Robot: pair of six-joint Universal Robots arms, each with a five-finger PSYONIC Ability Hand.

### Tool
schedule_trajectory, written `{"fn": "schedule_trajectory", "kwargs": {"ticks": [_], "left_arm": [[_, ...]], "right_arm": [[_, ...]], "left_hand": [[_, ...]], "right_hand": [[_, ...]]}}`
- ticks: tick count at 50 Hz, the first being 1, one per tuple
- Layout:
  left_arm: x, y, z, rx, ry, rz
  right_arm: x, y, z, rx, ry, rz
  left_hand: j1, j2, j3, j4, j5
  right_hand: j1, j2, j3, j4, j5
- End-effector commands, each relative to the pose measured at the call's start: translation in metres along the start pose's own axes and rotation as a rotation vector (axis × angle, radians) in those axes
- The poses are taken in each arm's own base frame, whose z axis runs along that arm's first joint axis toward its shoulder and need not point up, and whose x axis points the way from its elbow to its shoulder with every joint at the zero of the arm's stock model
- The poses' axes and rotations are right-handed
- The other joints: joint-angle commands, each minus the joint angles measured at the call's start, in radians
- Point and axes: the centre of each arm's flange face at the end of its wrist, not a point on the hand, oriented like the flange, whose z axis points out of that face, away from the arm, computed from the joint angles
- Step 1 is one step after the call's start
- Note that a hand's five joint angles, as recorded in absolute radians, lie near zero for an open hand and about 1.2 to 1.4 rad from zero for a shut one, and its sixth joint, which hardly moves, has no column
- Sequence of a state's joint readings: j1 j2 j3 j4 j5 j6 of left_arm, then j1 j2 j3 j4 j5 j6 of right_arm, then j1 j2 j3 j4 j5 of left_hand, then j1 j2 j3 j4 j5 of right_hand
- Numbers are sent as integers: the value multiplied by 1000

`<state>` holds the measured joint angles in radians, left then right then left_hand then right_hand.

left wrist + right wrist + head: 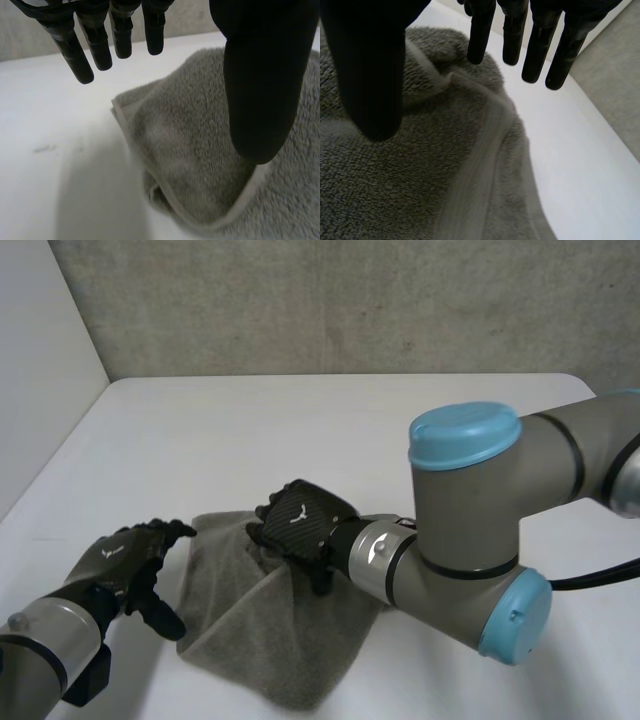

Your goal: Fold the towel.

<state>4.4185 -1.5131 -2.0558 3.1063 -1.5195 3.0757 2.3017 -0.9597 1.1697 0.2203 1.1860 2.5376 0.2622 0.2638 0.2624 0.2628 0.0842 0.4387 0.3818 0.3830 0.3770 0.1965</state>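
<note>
Head view: grey towel [270, 640] lies rumpled near the counter's [300, 430] front edge, a bit left of centre, one corner aimed at that edge. Left hand [130, 560] sits just beside the towel's left edge, fingers relaxed, gripping nothing. Right hand [300, 520] is over the towel's far corner, back up; can't tell if it's touching. Left wrist view: fingers [100, 50] straight and released above bare counter, thumb [260, 90] hanging over a turned-over hemmed corner of the towel. Right wrist view: fingers [480, 35] straight, spread from the thumb [370, 75], nothing grasped; towel bunched under the palm w/ a hem ridge running through.
</note>
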Motion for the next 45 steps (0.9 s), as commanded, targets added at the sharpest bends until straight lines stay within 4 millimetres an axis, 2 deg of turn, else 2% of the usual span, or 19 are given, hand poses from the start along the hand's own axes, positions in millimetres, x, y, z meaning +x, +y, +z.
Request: {"fn": "schedule_trajectory", "kwargs": {"ticks": [1, 10, 19, 30, 32, 34, 35, 36, 37, 43, 45], "left_arm": [[-7, 13, -1, -43, -28, -9], [-24, 15, 11, -69, 17, 37], [-27, 13, 18, -63, 109, 14], [-33, 12, 31, -52, 112, 8], [-33, 12, 32, -50, 115, 8], [-32, 12, 32, -53, 117, 9], [-32, 12, 33, -51, 118, 10], [-32, 12, 33, -51, 118, 10], [-33, 12, 33, -50, 118, 8], [-29, 6, 34, -30, 153, 15], [-28, 4, 34, -22, 172, 18]], "right_arm": [[-12, 9, 5, -28, -39, 27], [-12, 3, -1, -7, -50, 160], [-20, 9, -3, -22, -87, 194], [-23, 18, -4, -50, -95, 200], [-23, 19, -4, -51, -93, 200], [-23, 22, -2, -56, -90, 199], [-23, 22, -2, -56, -90, 199], [-21, 22, 0, -49, -79, 194], [-18, 20, 1, -34, -63, 191], [1, 7, 2, 31, 45, 180], [39, 1, -7, 74, 203, 245]], "left_hand": [[60, 58, 60, 59, 63], [54, 52, 54, 54, 58], [54, 52, 54, 53, 58], [54, 52, 54, 53, 58], [54, 52, 54, 53, 58], [54, 52, 54, 53, 58], [54, 52, 54, 53, 58], [54, 52, 54, 53, 58], [54, 52, 54, 53, 58], [51, 50, 51, 51, 55], [51, 50, 51, 51, 55]], "right_hand": [[192, 249, 247, 253, 259], [395, 452, 450, 456, 462], [401, 458, 456, 462, 468], [383, 440, 439, 445, 451], [421, 478, 477, 483, 489], [681, 738, 737, 743, 749], [683, 739, 738, 744, 750], [918, 975, 974, 980, 986], [957, 1014, 1013, 1019, 1025], [958, 1014, 1013, 1019, 1025], [958, 1014, 1013, 1019, 1025]]}}
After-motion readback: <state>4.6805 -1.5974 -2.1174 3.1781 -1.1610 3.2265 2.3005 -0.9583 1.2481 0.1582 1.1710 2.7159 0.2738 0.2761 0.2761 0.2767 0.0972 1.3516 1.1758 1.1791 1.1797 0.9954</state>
